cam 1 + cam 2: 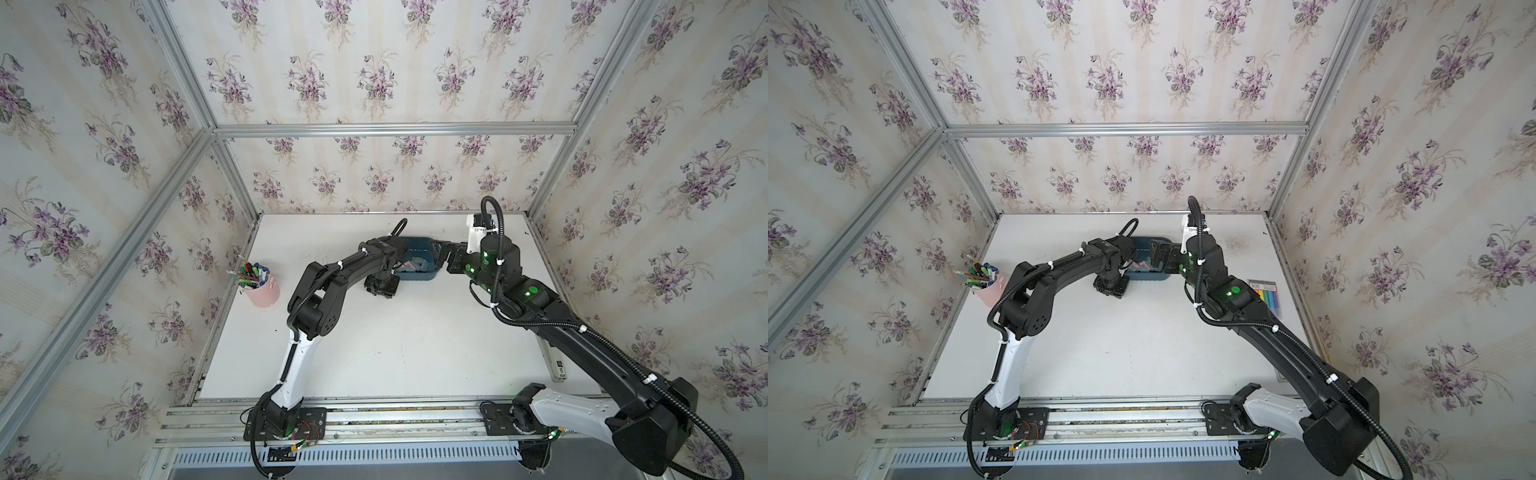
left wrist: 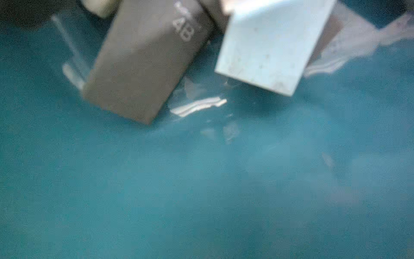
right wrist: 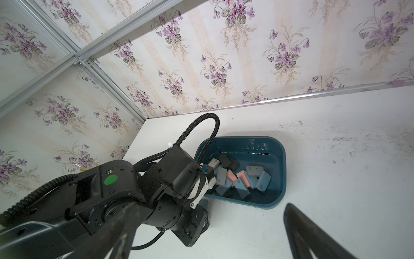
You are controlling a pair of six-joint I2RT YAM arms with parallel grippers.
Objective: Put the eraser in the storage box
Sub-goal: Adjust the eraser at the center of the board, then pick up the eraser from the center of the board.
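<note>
Just outside the teal storage box point(image 3: 277, 154), the left claw point(image 3: 208, 179) hangs low over the table, so close to the tub that its wrist camera sees little but teal plastic. Whether its jaws are parted or clamped on anything I cannot tell, since the wrist hides them. Just ahead of the camera lie a grey eraser marked 4B point(image 2: 143, 67) and a pale eraser point(image 2: 268, 49), tilted side by side. Beyond them is a heap of erasers point(image 3: 254, 170) in pink, blue, grey and black, all inside the box. The right claw point(image 1: 449, 258) hovers by the box's opposite end, jaws wide and empty, seemingly parked clear of the work. Well away from both claws stands a pink pen cup point(image 1: 262, 291).
</note>
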